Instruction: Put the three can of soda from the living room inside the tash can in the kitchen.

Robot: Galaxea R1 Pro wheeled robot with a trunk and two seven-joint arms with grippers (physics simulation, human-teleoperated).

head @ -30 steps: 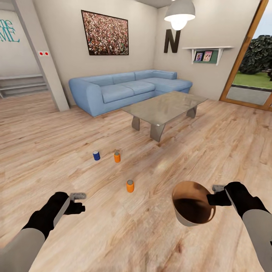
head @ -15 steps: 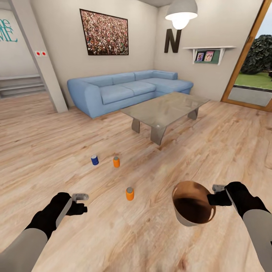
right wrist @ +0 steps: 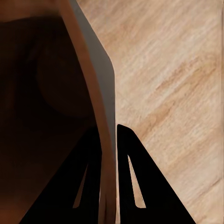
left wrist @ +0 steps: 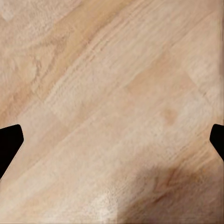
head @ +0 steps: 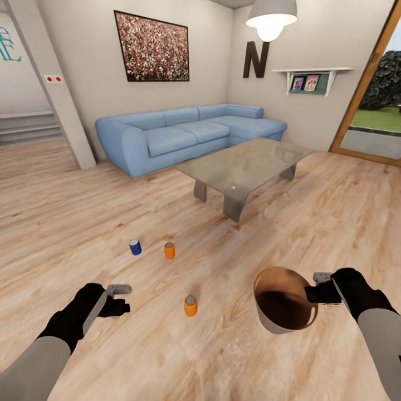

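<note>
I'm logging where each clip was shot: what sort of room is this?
A living room, most likely: a light-blue sectional sofa faces a low glass-topped coffee table on a wood plank floor, with a framed picture on the wall.

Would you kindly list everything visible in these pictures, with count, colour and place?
soda cans: three, upright on the floor; two orange, one dark blue
trash can: one, pale outside, orange-brown inside, held off the floor at its rim, tilted toward the camera
sofa: one, light blue, against the far wall
coffee table: one, grey glass top, in front of the sofa
picture: one, framed, on the wall above the sofa
letter N: one, dark, on the wall
shelf: one, white, with two small photos
lamp: one, white, hanging, lit
floor: light wood planks
left hand: black, open, empty, above the floor
right hand: black, shut on the trash can's rim
</note>
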